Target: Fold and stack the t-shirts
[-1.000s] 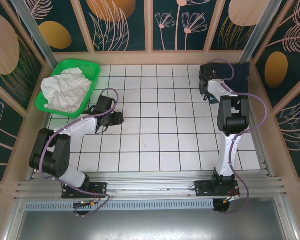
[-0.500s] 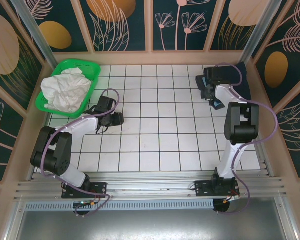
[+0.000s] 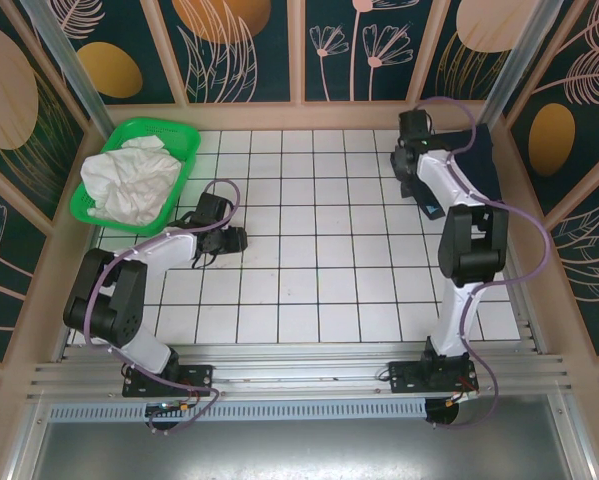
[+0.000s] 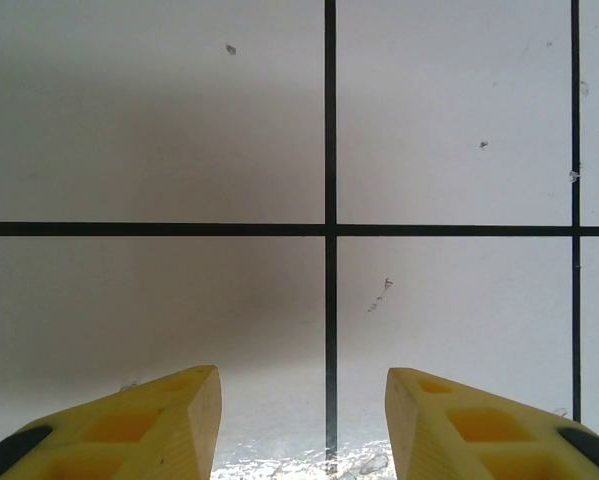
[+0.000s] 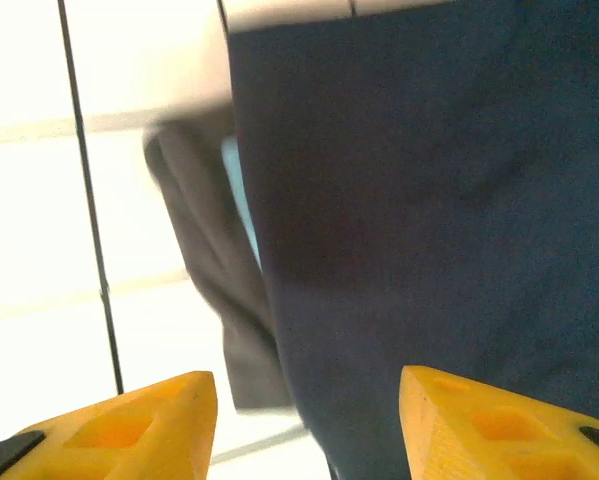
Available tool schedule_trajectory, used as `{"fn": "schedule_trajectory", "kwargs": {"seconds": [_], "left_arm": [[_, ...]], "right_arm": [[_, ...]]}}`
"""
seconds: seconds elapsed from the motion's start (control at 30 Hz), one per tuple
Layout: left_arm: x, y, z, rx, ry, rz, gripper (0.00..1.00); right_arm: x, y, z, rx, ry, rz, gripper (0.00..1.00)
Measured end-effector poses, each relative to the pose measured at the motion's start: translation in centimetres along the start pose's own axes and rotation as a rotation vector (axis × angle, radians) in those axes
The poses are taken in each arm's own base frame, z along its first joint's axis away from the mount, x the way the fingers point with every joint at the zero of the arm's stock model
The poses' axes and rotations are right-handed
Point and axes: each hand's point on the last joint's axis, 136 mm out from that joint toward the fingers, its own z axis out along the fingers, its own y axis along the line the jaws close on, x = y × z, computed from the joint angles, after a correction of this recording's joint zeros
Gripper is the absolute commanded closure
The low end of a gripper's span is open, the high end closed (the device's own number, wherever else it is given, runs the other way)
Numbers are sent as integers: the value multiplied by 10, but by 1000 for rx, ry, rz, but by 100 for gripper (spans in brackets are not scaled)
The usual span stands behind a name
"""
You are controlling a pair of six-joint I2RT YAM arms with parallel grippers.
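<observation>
The t-shirts lie piled at the far right corner of the table. A large dark navy t-shirt is on top, also seen from above. Under it, a dark grey t-shirt and a sliver of a light blue one stick out on the left; its light blue edge shows by the forearm. My right gripper hangs open just over the pile's left edge, with nothing between its fingers. My left gripper stands open over bare tiles, left of centre.
A green plastic basket holding crumpled white cloth sits at the far left. Patterned walls enclose the white tiled table on three sides. The right forearm crosses above the pile.
My right gripper was shut and now stands open, and its wrist has shifted toward the back wall. The left arm has not moved.
</observation>
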Motion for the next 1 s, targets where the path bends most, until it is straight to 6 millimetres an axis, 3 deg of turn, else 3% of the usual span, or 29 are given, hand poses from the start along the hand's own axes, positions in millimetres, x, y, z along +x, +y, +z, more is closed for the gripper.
{"fn": "schedule_trajectory", "kwargs": {"seconds": [0.1, 0.2, 0.37, 0.47, 0.63, 0.93, 1.0], "left_arm": [[0, 0, 0, -1, 1, 4, 52], [1, 1, 2, -2, 5, 6, 52], [4, 2, 5, -8, 19, 6, 52], [5, 3, 6, -9, 20, 6, 52], [5, 3, 6, -10, 21, 6, 52], [5, 3, 6, -10, 21, 6, 53], [5, 3, 6, -10, 21, 6, 53]], "right_arm": [[-35, 4, 15, 48, -70, 31, 49], [-49, 10, 48, 99, -89, 37, 49], [-49, 22, 104, 141, -77, 3, 47], [-39, 23, 123, 160, -55, -35, 45], [-28, 21, 133, 169, -28, -68, 47], [-25, 10, 140, 175, -16, -75, 69], [-25, 8, 141, 170, -14, -73, 78]]}}
